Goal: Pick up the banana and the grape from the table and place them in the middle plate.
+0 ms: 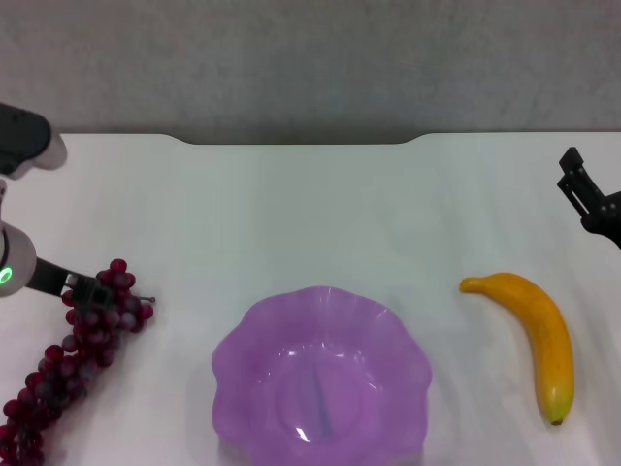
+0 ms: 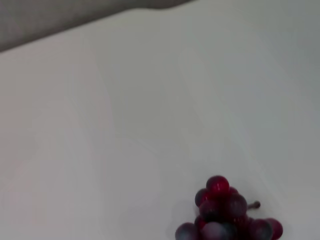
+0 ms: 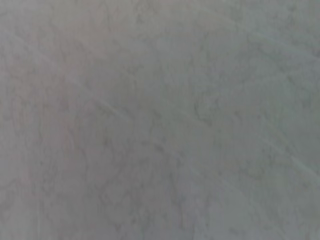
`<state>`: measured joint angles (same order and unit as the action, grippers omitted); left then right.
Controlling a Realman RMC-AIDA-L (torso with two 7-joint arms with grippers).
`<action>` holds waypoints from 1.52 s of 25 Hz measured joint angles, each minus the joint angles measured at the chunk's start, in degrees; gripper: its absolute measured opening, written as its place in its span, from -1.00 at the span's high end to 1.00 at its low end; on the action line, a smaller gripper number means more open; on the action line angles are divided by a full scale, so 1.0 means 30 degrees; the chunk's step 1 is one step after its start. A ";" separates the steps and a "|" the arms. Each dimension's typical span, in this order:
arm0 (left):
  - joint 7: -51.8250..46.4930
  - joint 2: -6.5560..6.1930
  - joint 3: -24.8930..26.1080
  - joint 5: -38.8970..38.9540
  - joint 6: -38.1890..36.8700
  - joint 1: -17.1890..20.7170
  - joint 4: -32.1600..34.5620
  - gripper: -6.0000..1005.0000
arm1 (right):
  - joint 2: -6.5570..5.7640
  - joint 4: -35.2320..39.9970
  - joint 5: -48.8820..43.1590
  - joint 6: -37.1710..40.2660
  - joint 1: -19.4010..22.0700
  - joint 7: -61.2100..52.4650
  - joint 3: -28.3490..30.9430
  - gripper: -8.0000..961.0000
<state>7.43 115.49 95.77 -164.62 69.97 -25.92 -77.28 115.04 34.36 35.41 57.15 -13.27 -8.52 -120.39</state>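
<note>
Middle plate: purple scalloped middle plate [image 1: 321, 379] sits nearest on the tabletop [image 1: 310, 214], nothing in it — both fruits are yet to arrive.
Grape: the grape [image 1: 73, 354] lies at the near left of the plate, well apart from it, running diagonally toward the near-left corner; the left wrist view shows its far end and a stub of stem [image 2: 227, 215].
Left end effector: the left end effector [image 1: 82, 287] is at the far end of the bunch, touching or nearly so; whether it is clenched or released, I cannot tell.
Grape risk: a grip on the end berries alone may let the long bunch swing, drag, or slip free short of the plate.
Banana: the banana [image 1: 534, 335] lies right of the plate, apart from it, dark tip toward the camera.
Banana risk: its smooth curve could roll or squirt out of a pinch made off-centre.
Right end effector: the right end effector [image 1: 580, 187] hangs beyond the banana near the right edge, released and holding nothing — a hurried approach could nudge the fruit away.
</note>
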 joint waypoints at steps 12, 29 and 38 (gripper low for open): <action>0.0310 0.0100 0.0069 0.0034 -0.1446 -0.1435 0.3895 -0.40 | 0.0001 0.0002 0.0002 0.0179 0.0000 0.0000 -0.0005 -0.75; 0.0316 0.0163 0.0540 0.0028 -0.2321 -0.2141 0.5812 -0.17 | 0.0001 0.0001 0.0007 0.0175 -0.0059 0.0000 -0.0005 -0.74; 0.0513 0.0160 0.0346 0.0027 -0.2177 -0.2177 0.5794 0.23 | 0.0001 0.0000 -0.0045 0.0166 -0.0060 0.0000 -0.0005 -0.73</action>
<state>8.97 115.97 96.81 -164.53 63.44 -32.45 -59.89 115.05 34.36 35.28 57.65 -13.45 -8.52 -120.40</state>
